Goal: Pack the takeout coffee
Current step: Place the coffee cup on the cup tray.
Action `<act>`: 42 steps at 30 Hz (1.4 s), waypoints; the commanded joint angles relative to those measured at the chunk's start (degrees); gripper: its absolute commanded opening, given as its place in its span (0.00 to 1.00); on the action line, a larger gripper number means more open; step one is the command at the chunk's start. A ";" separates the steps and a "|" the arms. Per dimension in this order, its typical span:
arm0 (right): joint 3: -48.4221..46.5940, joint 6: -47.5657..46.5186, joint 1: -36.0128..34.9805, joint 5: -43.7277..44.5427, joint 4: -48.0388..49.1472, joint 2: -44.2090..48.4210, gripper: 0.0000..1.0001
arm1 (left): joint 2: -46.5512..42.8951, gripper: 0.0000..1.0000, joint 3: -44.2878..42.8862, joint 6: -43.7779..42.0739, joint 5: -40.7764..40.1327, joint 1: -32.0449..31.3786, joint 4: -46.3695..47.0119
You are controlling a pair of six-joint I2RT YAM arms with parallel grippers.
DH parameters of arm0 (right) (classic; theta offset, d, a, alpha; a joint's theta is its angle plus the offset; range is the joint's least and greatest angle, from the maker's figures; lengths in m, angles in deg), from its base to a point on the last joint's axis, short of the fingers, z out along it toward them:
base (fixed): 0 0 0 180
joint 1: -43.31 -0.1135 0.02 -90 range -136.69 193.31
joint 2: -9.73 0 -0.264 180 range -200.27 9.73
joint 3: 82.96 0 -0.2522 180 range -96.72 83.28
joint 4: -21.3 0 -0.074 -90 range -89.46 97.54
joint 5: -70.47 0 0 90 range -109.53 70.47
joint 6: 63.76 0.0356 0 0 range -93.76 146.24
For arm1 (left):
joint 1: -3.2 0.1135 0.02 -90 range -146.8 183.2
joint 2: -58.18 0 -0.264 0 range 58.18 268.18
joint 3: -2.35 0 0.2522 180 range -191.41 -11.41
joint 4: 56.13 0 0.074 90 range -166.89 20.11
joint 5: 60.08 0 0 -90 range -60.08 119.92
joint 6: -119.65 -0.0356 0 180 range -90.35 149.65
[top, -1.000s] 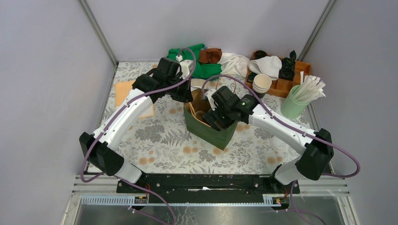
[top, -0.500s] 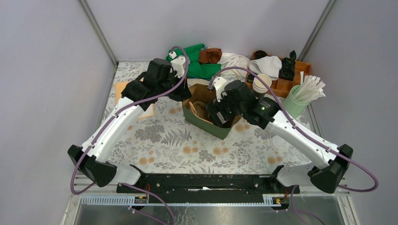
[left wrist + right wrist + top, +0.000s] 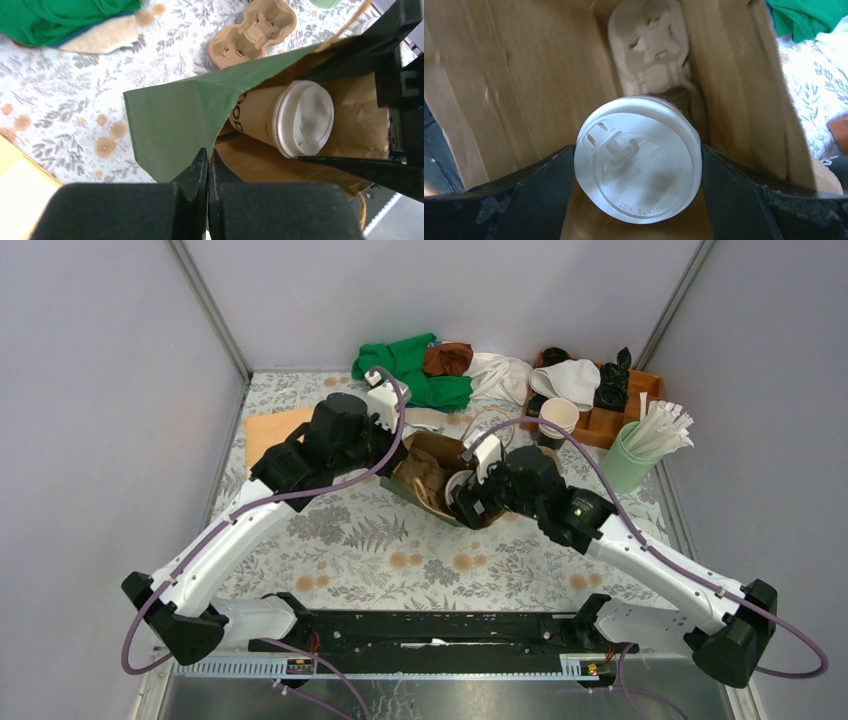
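Right now a paper bag, matte green outside and creased brown kraft inside, is lying tipped on a floral tablecloth, with its mouth facing the right arm. The left gripper is pinching the bag's green rim between closed fingers, and the paper is folding into a sharp flap above them.

Inside the bag the cup is lying tilted. It is a tan-white paper cylinder with dark print on its wall, and its round white plastic lid is facing out of the opening. The lid is showing a raised sip tab and embossed lettering. Beyond the cup, at the bag's closed end, a pale lumpy piece of moulded pulp is resting. A brown pulp carrier is sitting on the tablecloth just outside the bag.

The right gripper is reaching into the bag's mouth. Its black fingers are spread wide and are pressing against the lid's rim on opposite sides, so the cup is sitting squarely between them in their grip.

At the back of the table, soft crumpled cloths in green, brown and white are lying in a heap. Beside them a wooden tray is holding dark items and a white cloth. A lidless cream cup is standing near the tray. A pale green tumbler is holding white sticks. A flat orange mat is lying at the left.
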 commanded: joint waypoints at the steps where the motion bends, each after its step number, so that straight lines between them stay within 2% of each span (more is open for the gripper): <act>1: 8.02 -5.72 -0.47 -3.70 15.40 6.62 0.86 | -3.76 0.00 1.73 -5.60 -3.65 -0.93 9.19; 6: 12.39 -8.45 -0.64 -4.87 17.39 9.22 0.86 | -6.46 0.00 4.55 -8.03 -3.56 -1.86 14.67; 10: 15.41 -10.78 -0.96 -4.94 20.39 9.56 0.86 | -7.30 0.00 6.67 -7.93 1.04 -2.49 16.75; 20: 20.30 -17.67 -1.06 -1.68 30.28 6.19 0.86 | -8.49 0.00 8.55 -4.20 10.50 -4.37 15.67; 24: 24.15 -21.93 -1.17 -5.00 37.41 6.03 0.85 | -8.16 0.00 8.75 -4.39 13.65 -4.42 13.72; 28: 24.35 -22.12 -1.14 -5.53 38.93 4.50 0.84 | -8.09 0.00 8.85 -4.77 14.87 -4.41 12.92; 32: 24.81 -21.52 -1.12 -5.26 37.13 5.24 0.84 | -8.55 0.00 8.86 -4.96 15.34 -4.50 11.54; 42: 27.69 -17.96 -1.36 -5.94 24.76 14.08 0.84 | -11.17 0.00 11.65 -7.10 14.47 -6.53 10.56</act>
